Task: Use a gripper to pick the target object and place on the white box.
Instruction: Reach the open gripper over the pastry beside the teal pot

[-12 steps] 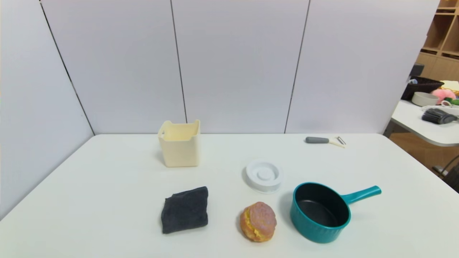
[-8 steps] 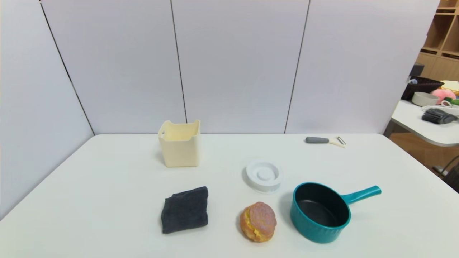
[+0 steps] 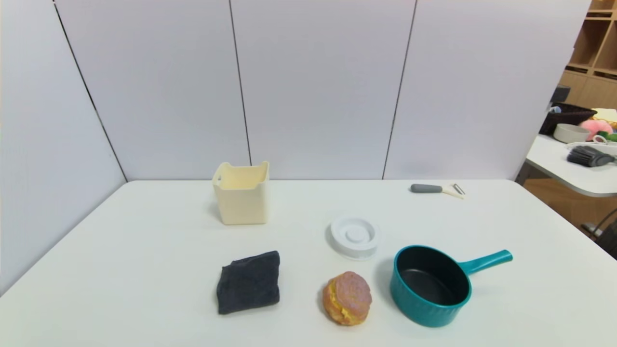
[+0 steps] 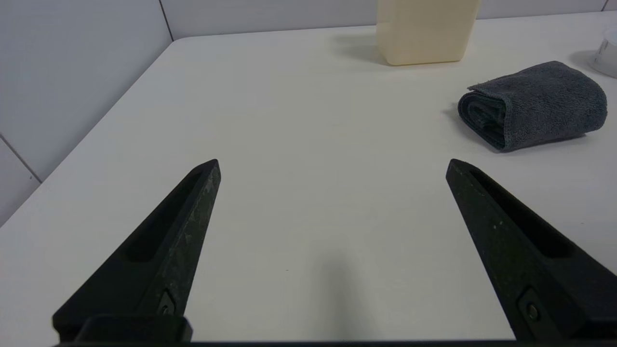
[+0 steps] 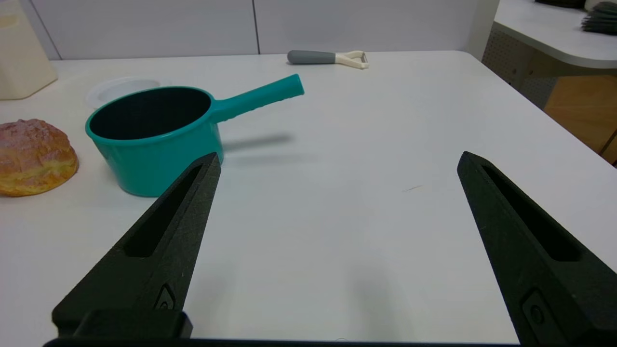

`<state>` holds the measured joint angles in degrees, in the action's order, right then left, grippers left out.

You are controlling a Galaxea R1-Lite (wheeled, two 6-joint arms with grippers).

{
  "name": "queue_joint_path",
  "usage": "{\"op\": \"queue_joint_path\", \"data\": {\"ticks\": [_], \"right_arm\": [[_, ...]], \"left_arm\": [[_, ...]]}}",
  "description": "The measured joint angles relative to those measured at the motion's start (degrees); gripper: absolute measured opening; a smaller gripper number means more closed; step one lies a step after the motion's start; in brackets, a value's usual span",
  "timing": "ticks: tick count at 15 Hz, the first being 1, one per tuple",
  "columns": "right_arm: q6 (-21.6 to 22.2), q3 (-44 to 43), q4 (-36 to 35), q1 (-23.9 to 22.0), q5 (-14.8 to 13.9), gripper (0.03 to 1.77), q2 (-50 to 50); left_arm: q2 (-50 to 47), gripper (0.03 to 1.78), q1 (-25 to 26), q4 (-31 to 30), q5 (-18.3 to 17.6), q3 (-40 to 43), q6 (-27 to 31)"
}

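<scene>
The teal saucepan [image 3: 430,285] stands upright at the front right of the table, dark inside, handle pointing right and back; it also shows in the right wrist view as the saucepan [image 5: 154,135]. The cream-white box [image 3: 241,193] stands open-topped at the back left, and its lower wall [image 4: 426,31] shows in the left wrist view. Neither arm appears in the head view. My left gripper [image 4: 332,164] hangs open over bare table near the front left. My right gripper [image 5: 337,161] is open over bare table, beside the saucepan and apart from it.
A dark grey folded cloth [image 3: 249,282] lies front left of centre, a pink-and-yellow bun [image 3: 347,297] beside the saucepan, a round white disc [image 3: 355,235] behind the bun. A grey-handled peeler [image 3: 436,189] lies at the back right. A second table [image 3: 573,164] stands to the right.
</scene>
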<state>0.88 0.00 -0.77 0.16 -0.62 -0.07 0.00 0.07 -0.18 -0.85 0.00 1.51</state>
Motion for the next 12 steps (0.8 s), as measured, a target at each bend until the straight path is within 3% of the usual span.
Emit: {"op": "queue_joint_path", "data": {"ticks": [4,6,12], "right_arm": [[0.00,0.00,0.00,0.00,-0.01,1.70,0.00],[0.00,0.00,0.00,0.00,0.00,1.70,0.00],[0.00,0.00,0.00,0.00,0.00,1.70,0.00]], "left_arm": [[1.40,1.69,0.00,0.78,0.15,-0.38,0.74],[6.00,1.69,0.02,3.95,0.04,-4.79,3.30],[31.63,1.69,-1.80,18.57,-2.50,-27.67,20.98]]}}
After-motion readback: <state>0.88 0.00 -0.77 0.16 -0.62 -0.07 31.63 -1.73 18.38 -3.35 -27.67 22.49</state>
